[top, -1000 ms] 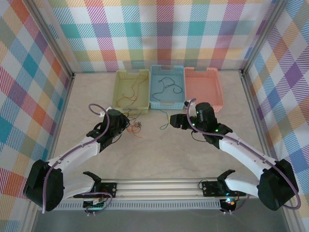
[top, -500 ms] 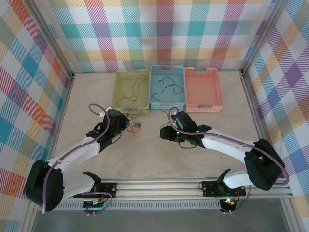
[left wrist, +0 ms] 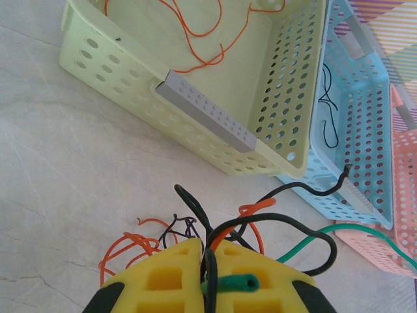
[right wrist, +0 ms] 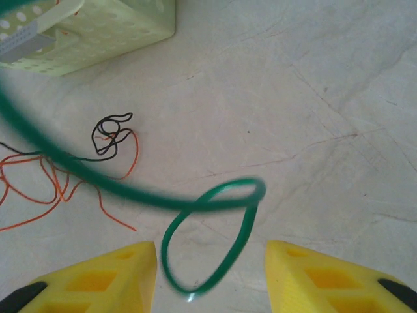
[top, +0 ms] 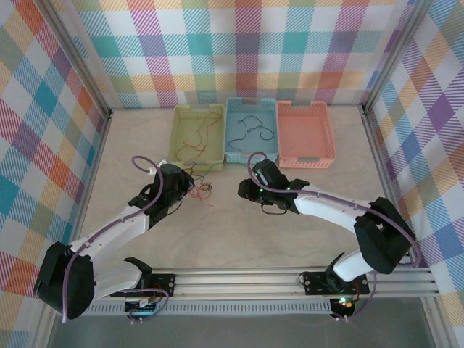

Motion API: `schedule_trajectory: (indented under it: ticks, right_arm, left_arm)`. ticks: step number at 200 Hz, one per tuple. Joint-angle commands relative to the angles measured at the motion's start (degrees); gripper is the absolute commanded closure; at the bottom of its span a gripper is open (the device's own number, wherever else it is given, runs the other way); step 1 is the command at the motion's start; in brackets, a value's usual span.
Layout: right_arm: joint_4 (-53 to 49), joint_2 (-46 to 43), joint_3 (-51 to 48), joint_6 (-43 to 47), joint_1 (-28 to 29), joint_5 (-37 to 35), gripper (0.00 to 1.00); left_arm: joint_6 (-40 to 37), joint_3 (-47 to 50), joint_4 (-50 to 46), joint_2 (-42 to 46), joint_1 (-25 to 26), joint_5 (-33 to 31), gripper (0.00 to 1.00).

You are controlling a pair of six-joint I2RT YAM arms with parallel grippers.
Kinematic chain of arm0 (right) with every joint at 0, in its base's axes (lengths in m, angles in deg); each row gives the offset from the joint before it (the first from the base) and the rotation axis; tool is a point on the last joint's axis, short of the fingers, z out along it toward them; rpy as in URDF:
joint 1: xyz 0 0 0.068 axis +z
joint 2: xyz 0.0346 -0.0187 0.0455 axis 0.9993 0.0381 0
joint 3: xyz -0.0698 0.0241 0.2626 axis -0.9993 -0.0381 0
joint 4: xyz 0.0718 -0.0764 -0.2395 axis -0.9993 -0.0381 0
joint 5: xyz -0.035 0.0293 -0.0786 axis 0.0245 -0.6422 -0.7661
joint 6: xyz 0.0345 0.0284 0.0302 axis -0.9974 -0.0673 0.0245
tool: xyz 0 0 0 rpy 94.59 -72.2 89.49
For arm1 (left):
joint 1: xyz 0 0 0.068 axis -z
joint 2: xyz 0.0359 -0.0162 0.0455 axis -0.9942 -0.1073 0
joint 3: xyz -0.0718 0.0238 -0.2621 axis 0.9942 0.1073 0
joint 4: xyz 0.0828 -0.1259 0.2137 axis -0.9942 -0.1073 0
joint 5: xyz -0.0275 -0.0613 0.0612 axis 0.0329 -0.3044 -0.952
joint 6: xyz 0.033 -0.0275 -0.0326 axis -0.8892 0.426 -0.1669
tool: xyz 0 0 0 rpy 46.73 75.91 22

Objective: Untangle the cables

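My left gripper is shut on a bunch of tangled cables: a black one, an orange one and a green one that leads off to the right. More orange loops lie on the table beside it. From above, that left gripper sits at the tangle. My right gripper is just right of it. Its jaws stand open around a raised green cable loop, touching neither finger.
Three baskets stand in a row at the back: yellow-green holding orange cables, blue holding black cables, pink. The yellow-green basket's wall is close ahead of my left gripper. A small black-and-orange knot lies on the table.
The right arm came down over the green cable beside the tangle, its jaws narrowing somewhat. The left gripper stayed put, still shut.
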Motion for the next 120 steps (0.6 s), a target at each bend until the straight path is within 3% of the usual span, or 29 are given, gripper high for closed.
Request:
schedule_trajectory:
  ticks: [1, 120]
  right_arm:
    - [1.0, 1.1, 2.0, -1.0, 0.2, -2.4, 0.56]
    - [-0.7, -1.7, 2.2, 4.2, -1.8, -3.2, 0.97]
  left_arm:
    - [-1.2, -0.1, 0.4, 1.2, -0.6, -0.7, 1.0]
    - [-1.4, -0.2, -0.3, 1.7, -0.6, -1.4, 1.0]
